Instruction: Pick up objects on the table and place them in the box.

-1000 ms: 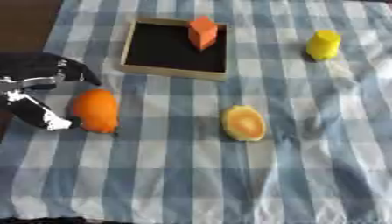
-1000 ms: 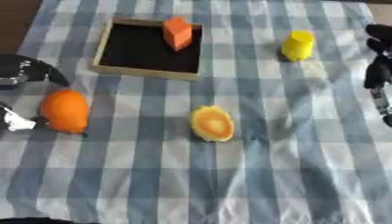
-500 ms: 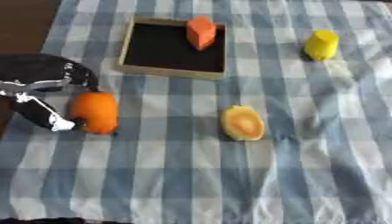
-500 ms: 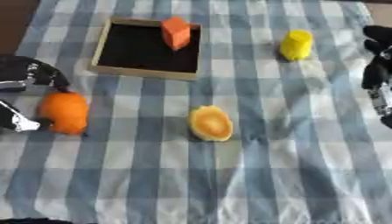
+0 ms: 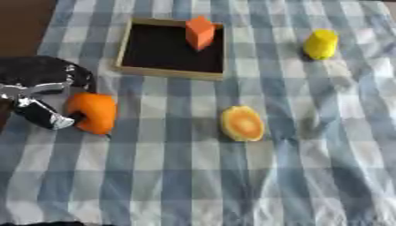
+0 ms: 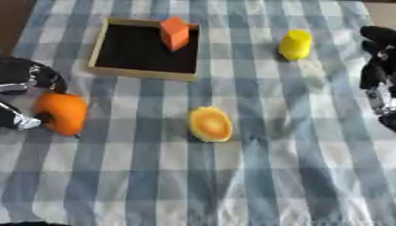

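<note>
Orange fruit (image 5: 93, 112) is lying near the left edge of the counter (image 5: 309, 176), on the checked cloth, and the left hand (image 5: 37, 95) is closing around it from the left, fingers curling over the top and a thumb touching its lower left side. It looks round, smooth and fairly stiff, probably light if it is a toy, so it may be rolling or slipping out of a shallow pinch; taking it across its widest middle, with fingers and thumb on opposite sides, seems safest. The box (image 5: 172, 48) is sitting toward the far left corner with an orange block (image 5: 199, 32) already inside. A halved fruit (image 5: 242, 123) is lying mid-counter and a yellow object (image 5: 321, 43) near the far right. The right hand (image 6: 379, 70) is waiting at the right edge, fingers hanging relaxed.
</note>
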You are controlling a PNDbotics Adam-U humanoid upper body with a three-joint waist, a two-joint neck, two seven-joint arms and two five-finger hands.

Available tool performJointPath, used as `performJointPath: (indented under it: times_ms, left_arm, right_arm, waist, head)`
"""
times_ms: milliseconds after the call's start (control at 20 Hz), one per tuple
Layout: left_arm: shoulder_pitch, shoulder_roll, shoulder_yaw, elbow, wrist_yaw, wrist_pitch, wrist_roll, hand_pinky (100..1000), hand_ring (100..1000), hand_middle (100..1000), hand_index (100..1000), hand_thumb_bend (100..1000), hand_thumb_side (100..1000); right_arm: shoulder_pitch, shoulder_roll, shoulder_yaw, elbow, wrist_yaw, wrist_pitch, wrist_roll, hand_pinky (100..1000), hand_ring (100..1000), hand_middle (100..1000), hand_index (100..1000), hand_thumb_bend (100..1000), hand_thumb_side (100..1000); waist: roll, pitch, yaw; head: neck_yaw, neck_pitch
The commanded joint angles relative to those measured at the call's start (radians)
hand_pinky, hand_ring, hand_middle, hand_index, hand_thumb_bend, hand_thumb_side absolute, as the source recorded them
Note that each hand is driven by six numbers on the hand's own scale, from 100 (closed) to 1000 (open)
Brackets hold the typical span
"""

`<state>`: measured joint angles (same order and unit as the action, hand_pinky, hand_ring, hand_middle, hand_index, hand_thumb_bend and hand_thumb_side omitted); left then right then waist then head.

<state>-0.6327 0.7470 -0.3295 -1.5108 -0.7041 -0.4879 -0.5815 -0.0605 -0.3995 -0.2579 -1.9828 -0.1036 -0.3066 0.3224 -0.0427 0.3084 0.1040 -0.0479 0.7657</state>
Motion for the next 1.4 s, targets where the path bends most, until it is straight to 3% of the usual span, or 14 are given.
performJointPath:
  times_ms: [50, 250, 700, 1050, 1400]
  left_arm:
    - [-0.013, 0.016, 0.015, -0.041, 0.010, 0.000, 0.015, 746, 764, 656, 680, 100, 237]
    - [-0.031, 0.015, 0.041, -0.101, 0.037, 0.014, 0.043, 706, 720, 598, 588, 100, 232]
    - [-0.151, -0.078, 0.115, -0.105, 0.074, 0.090, 0.104, 685, 706, 590, 559, 100, 218]
    - [-0.293, -0.199, 0.155, 0.059, 0.010, 0.131, 0.128, 675, 703, 585, 560, 100, 217]
    - [-0.382, -0.298, 0.183, 0.297, -0.136, 0.108, 0.189, 677, 705, 588, 568, 100, 221]
  right_arm:
    - [0.000, -0.011, -0.007, -0.017, 0.004, -0.005, 0.001, 1000, 1000, 331, 897, 100, 470]
    - [0.001, -0.011, -0.007, -0.017, 0.005, -0.005, 0.001, 1000, 1000, 330, 897, 100, 470]
    - [0.007, -0.014, -0.008, -0.017, 0.000, -0.007, -0.001, 1000, 1000, 330, 896, 100, 470]
    - [0.005, -0.021, -0.007, -0.017, -0.008, -0.014, -0.003, 1000, 1000, 331, 896, 100, 470]
    - [-0.001, -0.027, -0.004, -0.017, -0.018, -0.025, -0.004, 1000, 1000, 333, 895, 100, 470]
  waist:
    - [0.001, -0.010, -0.001]
    - [0.002, -0.012, 0.000]
    - [0.004, -0.023, -0.005]
    - [0.004, -0.028, -0.011]
    - [0.001, -0.026, -0.022]
  head:
    - [-0.008, 0.004]
    - [-0.011, 0.004]
    - [-0.018, 0.003]
    - [-0.014, -0.003]
    - [-0.001, -0.012]
